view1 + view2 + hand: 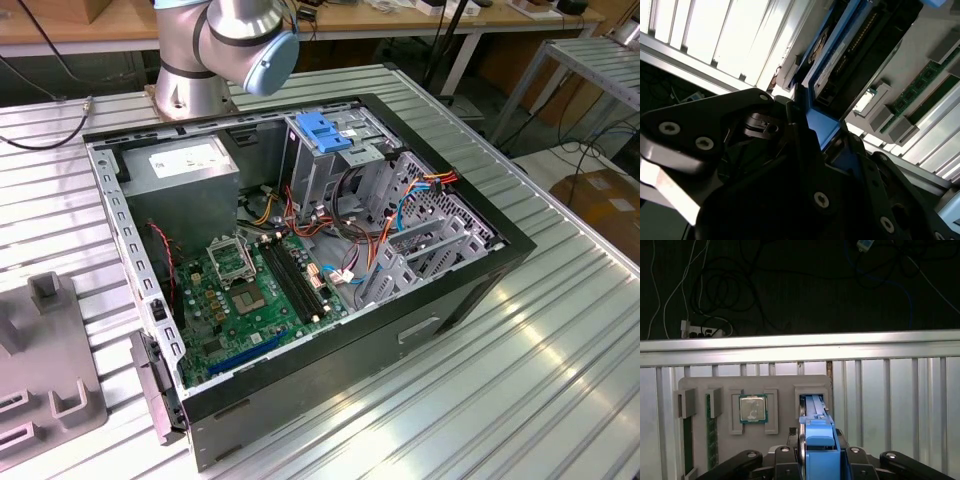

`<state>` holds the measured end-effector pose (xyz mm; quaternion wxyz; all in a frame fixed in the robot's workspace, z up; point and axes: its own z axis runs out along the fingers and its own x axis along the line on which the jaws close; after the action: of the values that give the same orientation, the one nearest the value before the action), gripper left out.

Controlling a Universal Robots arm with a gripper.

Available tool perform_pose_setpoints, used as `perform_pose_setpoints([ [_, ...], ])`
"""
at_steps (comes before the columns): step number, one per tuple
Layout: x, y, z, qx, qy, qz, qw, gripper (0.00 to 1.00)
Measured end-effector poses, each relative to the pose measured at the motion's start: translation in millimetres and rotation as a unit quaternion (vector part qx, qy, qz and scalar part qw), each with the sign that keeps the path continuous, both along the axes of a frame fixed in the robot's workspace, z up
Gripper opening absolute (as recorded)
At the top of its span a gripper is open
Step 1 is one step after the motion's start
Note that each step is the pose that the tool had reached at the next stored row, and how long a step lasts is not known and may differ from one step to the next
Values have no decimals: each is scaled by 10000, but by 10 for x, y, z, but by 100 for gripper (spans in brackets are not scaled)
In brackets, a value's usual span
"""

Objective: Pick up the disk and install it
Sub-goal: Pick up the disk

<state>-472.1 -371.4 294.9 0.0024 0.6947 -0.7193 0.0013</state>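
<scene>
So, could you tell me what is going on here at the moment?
The arm's gripper is down at the grey holder tray. It appears closed on the blue carrier of the disk, which stands on edge in a slot of that tray, beside a processor chip. The disk has not yet been lifted clear. In the exterior view the open computer case lies on its side on the table, with the blue-handled drive cage inside it.
</scene>
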Motion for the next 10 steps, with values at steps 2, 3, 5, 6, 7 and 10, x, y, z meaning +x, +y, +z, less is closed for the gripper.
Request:
perform_pose_setpoints([
  [2,0,0,0,0,0,0,10000,37],
  [3,0,0,0,0,0,0,10000,37],
  [5,0,0,23,1,-2,0,10000,37],
  [6,0,0,52,0,0,0,10000,37],
  [7,0,0,66,0,0,0,10000,37],
  [10,0,0,120,0,0,0,10000,37],
])
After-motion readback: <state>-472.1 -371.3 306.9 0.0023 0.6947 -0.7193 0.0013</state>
